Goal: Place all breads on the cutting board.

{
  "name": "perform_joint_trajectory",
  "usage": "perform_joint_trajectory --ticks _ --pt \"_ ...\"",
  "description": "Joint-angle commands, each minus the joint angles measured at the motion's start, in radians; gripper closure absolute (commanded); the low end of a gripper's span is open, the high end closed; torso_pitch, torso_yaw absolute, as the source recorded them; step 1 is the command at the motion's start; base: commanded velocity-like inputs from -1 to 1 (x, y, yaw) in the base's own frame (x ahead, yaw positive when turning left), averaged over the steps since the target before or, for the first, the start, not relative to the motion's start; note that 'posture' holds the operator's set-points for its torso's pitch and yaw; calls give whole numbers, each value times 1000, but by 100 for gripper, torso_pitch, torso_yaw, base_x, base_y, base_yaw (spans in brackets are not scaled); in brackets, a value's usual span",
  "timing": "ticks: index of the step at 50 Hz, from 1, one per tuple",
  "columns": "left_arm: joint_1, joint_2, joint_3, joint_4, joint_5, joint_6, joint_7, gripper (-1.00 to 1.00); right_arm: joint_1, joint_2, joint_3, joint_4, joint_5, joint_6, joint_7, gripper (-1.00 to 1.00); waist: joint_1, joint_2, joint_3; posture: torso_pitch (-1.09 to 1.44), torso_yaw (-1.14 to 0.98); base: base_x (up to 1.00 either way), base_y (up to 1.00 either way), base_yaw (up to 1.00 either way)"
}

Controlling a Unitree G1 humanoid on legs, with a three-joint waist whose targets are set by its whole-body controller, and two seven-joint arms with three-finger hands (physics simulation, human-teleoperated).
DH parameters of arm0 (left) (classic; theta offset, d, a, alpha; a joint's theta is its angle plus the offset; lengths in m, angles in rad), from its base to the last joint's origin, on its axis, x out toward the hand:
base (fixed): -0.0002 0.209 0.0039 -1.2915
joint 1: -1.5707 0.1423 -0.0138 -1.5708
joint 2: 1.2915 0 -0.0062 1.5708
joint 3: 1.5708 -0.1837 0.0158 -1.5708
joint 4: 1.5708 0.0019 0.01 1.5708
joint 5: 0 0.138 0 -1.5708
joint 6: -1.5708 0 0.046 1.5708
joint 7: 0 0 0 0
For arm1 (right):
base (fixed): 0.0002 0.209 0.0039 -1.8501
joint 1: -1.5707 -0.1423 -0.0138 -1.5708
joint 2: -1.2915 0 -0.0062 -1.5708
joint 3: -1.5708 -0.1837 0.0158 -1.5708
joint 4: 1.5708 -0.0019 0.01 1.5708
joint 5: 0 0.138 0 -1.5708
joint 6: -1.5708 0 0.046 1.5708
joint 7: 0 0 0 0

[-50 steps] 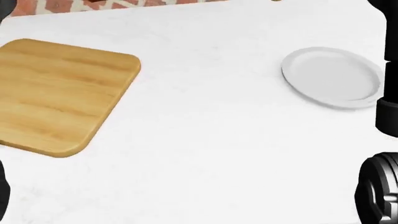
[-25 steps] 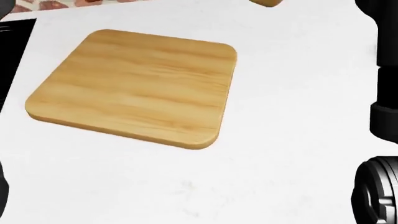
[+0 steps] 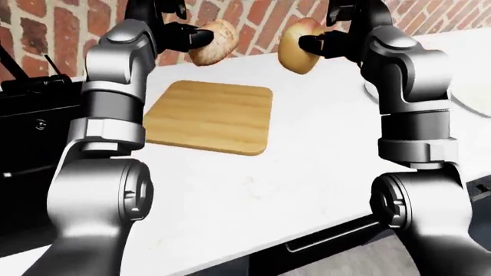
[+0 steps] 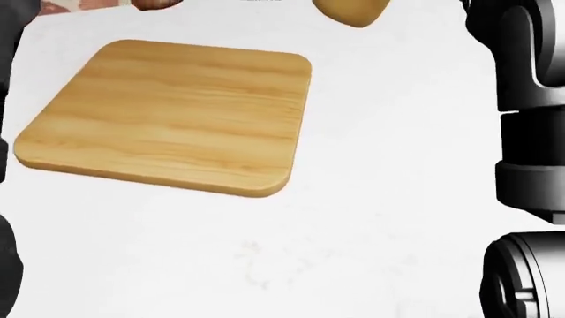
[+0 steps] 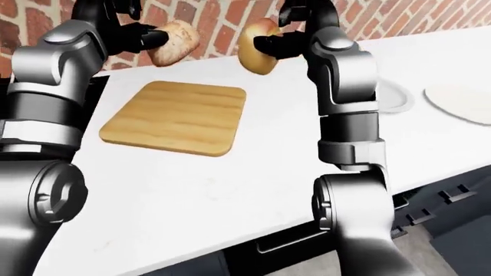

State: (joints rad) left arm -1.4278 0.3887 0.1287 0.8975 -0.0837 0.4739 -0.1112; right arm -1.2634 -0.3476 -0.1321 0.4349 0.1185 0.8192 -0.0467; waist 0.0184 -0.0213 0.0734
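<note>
A bare wooden cutting board point(image 3: 211, 117) lies on the white counter point(image 3: 307, 172). My left hand point(image 3: 191, 38) is raised above the board's upper left edge, shut on a brown speckled bread roll point(image 3: 214, 41). My right hand point(image 3: 318, 41) is raised to the right of it, shut on a golden bagel-like bread point(image 3: 296, 46), which hangs above the counter just past the board's upper right corner. In the head view the board point(image 4: 167, 116) fills the left half, and the golden bread point(image 4: 352, 11) shows at the top edge.
A red brick wall point(image 3: 261, 17) runs behind the counter. A white plate point(image 5: 395, 95) lies right of my right arm, and a pale flat round thing point(image 5: 464, 103) lies further right. A black appliance point(image 3: 30, 126) stands at the left. The counter's near edge drops to dark drawers point(image 5: 430, 207).
The head view has swung left and shifted: the plate left the picture and the board came to the middle-left. The golden bread has dropped further into view at the top.
</note>
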Motion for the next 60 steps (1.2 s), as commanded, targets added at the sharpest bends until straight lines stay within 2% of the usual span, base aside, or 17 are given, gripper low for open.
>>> perform_joint_trajectory --ticks 1,5,9,18,26,37,48,60 --pt "-45 27 11 -60 7 -24 -2 100 -48 -3 -3 -33 -6 -51 0 100 5 -4 -46 0 0 0 0 0" --pt "-30 36 16 -84 14 -10 -10 100 -51 22 15 -22 -20 -58 11 100 -11 19 -47 0 0 0 0 0" --pt "-43 39 20 -67 19 -16 -8 100 -52 64 42 -14 -38 -64 28 100 -20 31 -50 0 0 0 0 0" --pt "-34 55 27 -78 19 -10 -10 100 -83 168 73 54 -77 -107 34 100 -25 34 -58 0 0 0 0 0" --pt "-30 50 25 -88 18 -4 -9 100 -88 219 91 172 -122 -195 41 100 -22 35 -61 0 0 0 0 0" --pt "-39 44 23 -78 17 -8 -9 100 -47 256 136 169 -226 -221 90 100 -20 38 -64 0 0 0 0 0" --pt "-52 46 24 -66 16 -12 -10 100 15 289 136 114 -293 -210 124 100 -22 43 -63 0 0 0 0 0" --pt "-56 38 22 -65 14 -13 -8 100 52 309 133 95 -316 -215 132 100 -24 44 -62 0 0 0 0 0"
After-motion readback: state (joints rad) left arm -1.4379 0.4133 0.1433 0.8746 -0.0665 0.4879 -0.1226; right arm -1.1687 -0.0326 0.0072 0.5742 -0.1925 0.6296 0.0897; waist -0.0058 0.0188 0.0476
